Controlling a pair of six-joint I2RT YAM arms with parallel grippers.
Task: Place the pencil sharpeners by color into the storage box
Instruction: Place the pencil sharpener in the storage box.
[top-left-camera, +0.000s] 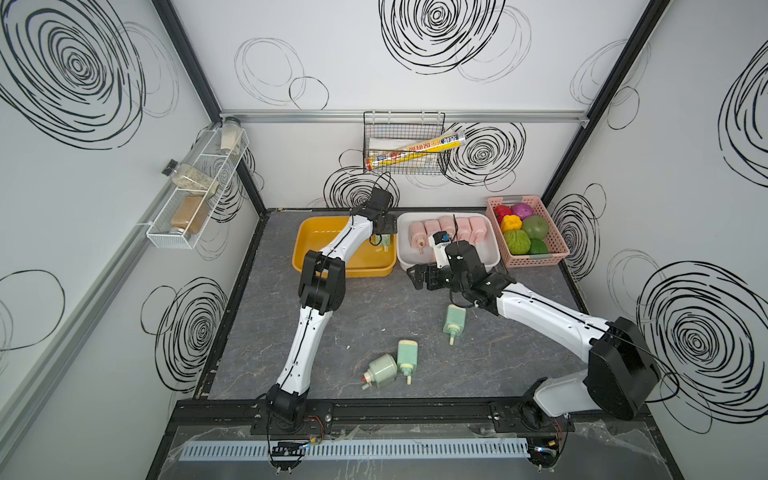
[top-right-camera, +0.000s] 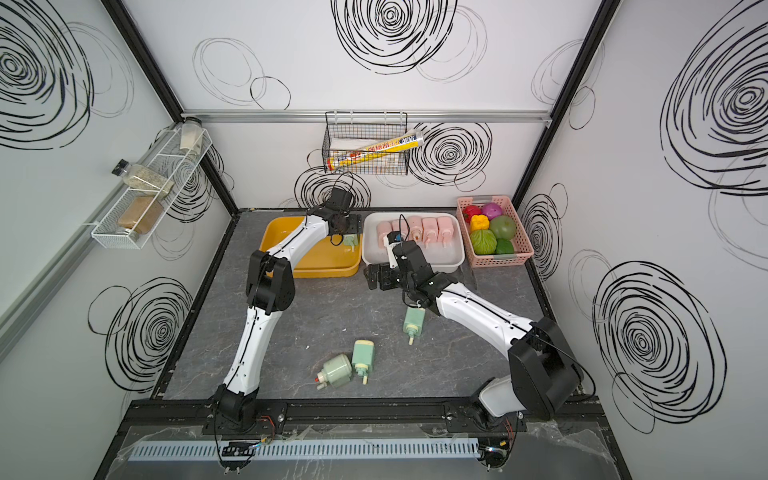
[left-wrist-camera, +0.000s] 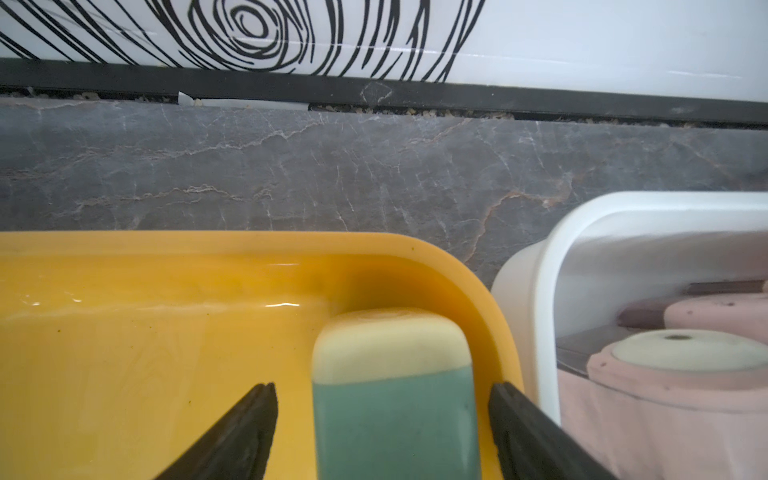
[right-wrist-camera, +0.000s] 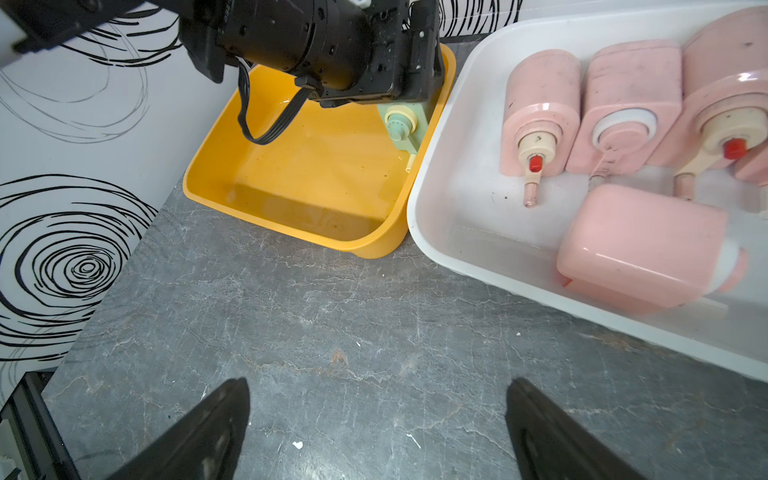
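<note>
Finished with the pink sharpeners — lying in the white box. Now with left fingers open around one green sharpener in the yellow box corner. Left to sort: three green ones on the surface — right fingers open, empty.

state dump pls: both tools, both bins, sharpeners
Left tool: open, gripping nothing.
Right tool: open, empty.
Yellow bin: holds one green sharpener, lying in a corner between the left tool's fingers.
White bin: holds only pink sharpeners, lying down.
Loose green sharpeners: three, lying on the table, unsorted.
</note>
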